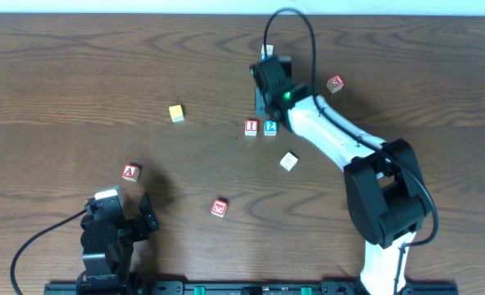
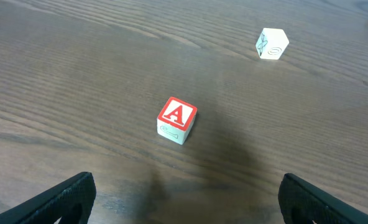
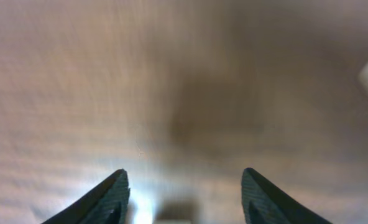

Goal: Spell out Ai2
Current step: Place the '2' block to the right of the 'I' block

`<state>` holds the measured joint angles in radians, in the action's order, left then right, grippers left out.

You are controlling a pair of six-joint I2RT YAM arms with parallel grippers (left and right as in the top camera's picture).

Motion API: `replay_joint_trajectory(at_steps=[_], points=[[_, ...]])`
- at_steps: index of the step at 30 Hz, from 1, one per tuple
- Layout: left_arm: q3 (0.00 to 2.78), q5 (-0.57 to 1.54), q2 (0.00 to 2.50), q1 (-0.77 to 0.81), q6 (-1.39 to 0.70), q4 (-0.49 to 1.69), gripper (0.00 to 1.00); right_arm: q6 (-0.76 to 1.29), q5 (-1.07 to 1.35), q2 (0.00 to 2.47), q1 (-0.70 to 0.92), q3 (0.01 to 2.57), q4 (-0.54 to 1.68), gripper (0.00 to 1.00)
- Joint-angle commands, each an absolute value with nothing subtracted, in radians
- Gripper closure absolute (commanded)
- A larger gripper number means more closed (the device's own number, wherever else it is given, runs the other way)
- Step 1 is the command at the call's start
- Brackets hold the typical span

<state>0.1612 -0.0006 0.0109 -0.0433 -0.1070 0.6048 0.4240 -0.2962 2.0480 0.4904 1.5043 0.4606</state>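
Observation:
The red "A" cube (image 1: 129, 172) lies alone at the left, just beyond my left gripper (image 1: 121, 205). In the left wrist view the "A" cube (image 2: 176, 119) sits ahead of the open, empty jaws (image 2: 187, 177). The red "I" cube (image 1: 251, 127) and the blue "2" cube (image 1: 270, 127) stand side by side at mid-table. My right gripper (image 1: 267, 75) hovers just beyond them. Its jaws (image 3: 184, 174) are open and empty over blurred wood.
A white teal-marked cube (image 1: 288, 161) lies near the right arm. A yellow cube (image 1: 176, 113) lies at the left. Other red-marked cubes lie at the front centre (image 1: 219, 208) and at the back right (image 1: 335, 83).

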Motion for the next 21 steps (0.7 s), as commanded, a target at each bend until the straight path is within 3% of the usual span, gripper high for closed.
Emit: replay_joint_trajectory(at_steps=[1, 4, 7, 9, 13, 21], points=[[0.154, -0.009, 0.006, -0.046, -0.101, 0.606, 0.05, 0.339, -0.34, 2.049, 0.469, 1.625, 0.461, 0.39], [0.154, -0.009, 0.006, -0.046, -0.101, 0.605, 0.05, 0.313, -0.309, 2.047, 0.472, 1.744, 0.547, 0.37], [0.154, -0.009, 0.006, -0.046, -0.101, 0.606, 0.05, 0.314, -0.26, 2.026, 0.483, 1.847, 0.691, 0.27], [0.154, -0.009, 0.006, -0.046, -0.101, 0.606, 0.04, 0.313, -0.196, 1.993, 0.492, 1.884, 0.778, 0.31], [0.154, -0.009, 0.006, -0.046, -0.101, 0.606, 0.05, 0.313, -0.141, 1.891, 0.519, 1.888, 0.912, 0.29], [0.154, -0.016, 0.006, -0.046, -0.097, 0.601, 0.05, 0.292, -0.122, 1.564, 0.553, 1.596, 0.977, 0.25]])
